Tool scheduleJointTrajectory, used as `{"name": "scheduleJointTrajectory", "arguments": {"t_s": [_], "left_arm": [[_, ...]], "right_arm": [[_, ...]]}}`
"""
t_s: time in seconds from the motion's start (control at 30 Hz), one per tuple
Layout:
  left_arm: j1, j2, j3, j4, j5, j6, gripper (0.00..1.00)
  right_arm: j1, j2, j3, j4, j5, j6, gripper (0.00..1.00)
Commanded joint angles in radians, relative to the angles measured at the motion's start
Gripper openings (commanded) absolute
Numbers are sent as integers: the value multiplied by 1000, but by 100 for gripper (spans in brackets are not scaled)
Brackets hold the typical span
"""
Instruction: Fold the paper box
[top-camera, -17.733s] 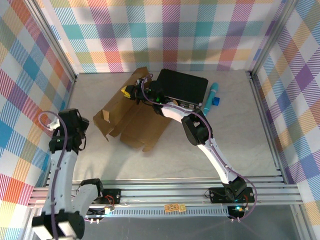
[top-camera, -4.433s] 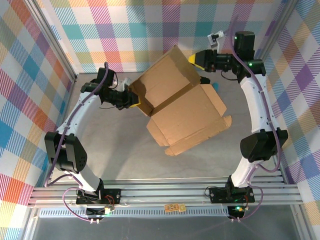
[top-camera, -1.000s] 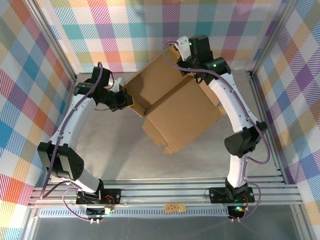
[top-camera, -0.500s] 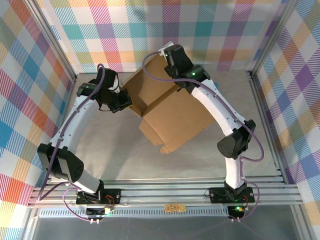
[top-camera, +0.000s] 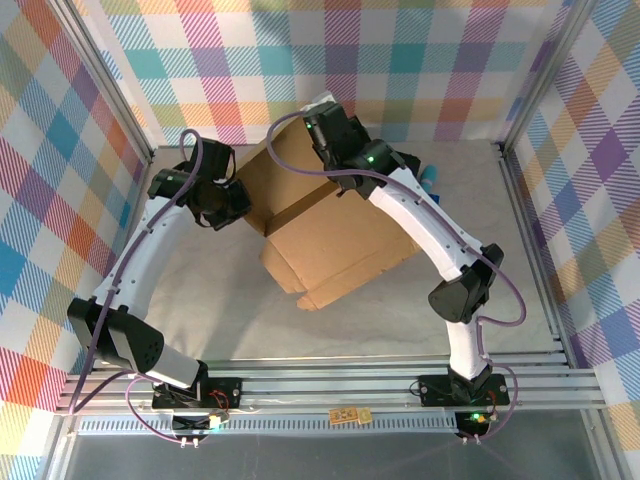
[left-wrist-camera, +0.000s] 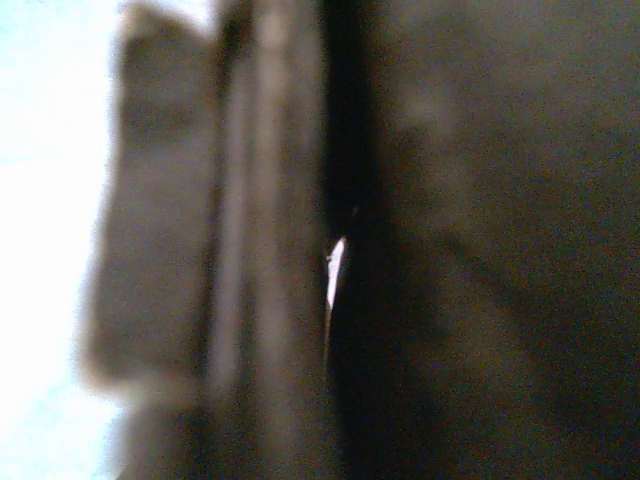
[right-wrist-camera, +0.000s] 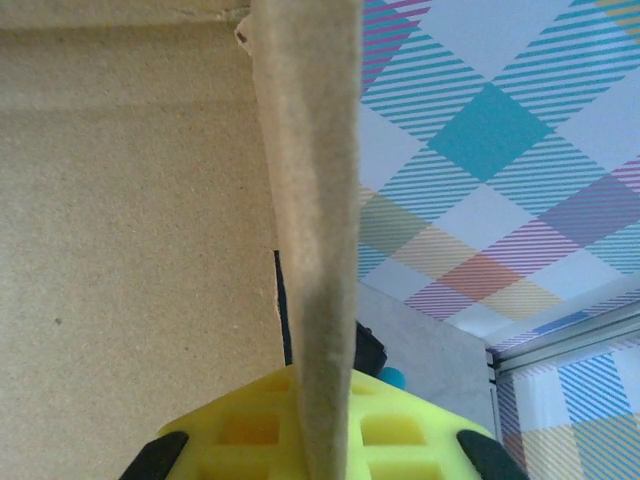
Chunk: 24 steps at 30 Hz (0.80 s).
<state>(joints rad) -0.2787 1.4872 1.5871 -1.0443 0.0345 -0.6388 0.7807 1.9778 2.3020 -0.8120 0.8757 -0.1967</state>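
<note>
The paper box rests mid-table, its upper panel raised. The right gripper pinches that panel's edge. The left gripper meets the box's left corner, but its wrist view is too blurred to tell its closure. The panel should probably swing along its crease while the left side braces.

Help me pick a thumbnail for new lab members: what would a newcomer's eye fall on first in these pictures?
First, the big brown paper box, partly folded at mid-table with an arm at each side. The left gripper is at its left edge, and the right gripper clamps a cardboard edge between yellow pads. Next come the bright plaid walls around the table.
</note>
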Motion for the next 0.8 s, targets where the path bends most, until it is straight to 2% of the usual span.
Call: {"name": "scheduleJointTrajectory", "arguments": {"t_s": [0.0, 0.1, 0.23, 0.33, 0.43, 0.57, 0.7, 0.77], "left_arm": [[10, -14, -6, -109, -180, -50, 0], [10, -17, -16, -96, -172, -51, 0], [10, -1, 2, -136, -214, -46, 0], [13, -7, -18, -94, -190, -35, 0], [27, -47, -118, 67, -85, -21, 0], [75, -31, -199, 188, 56, -21, 0], [121, -2, -264, 316, 169, -23, 0], [131, 14, -282, 362, 191, -30, 0]], "right_arm": [[3, 6, 55, -62, 148, 26, 0], [33, 13, 66, -73, 151, 25, 0], [61, 18, 75, -98, 161, 53, 0], [67, 19, 82, -128, 137, 90, 0], [68, 31, 84, -172, 80, 138, 0], [48, 53, 70, -226, -31, 184, 0], [31, 73, 55, -239, -41, 221, 0], [31, 77, 49, -228, -40, 221, 0]]}}
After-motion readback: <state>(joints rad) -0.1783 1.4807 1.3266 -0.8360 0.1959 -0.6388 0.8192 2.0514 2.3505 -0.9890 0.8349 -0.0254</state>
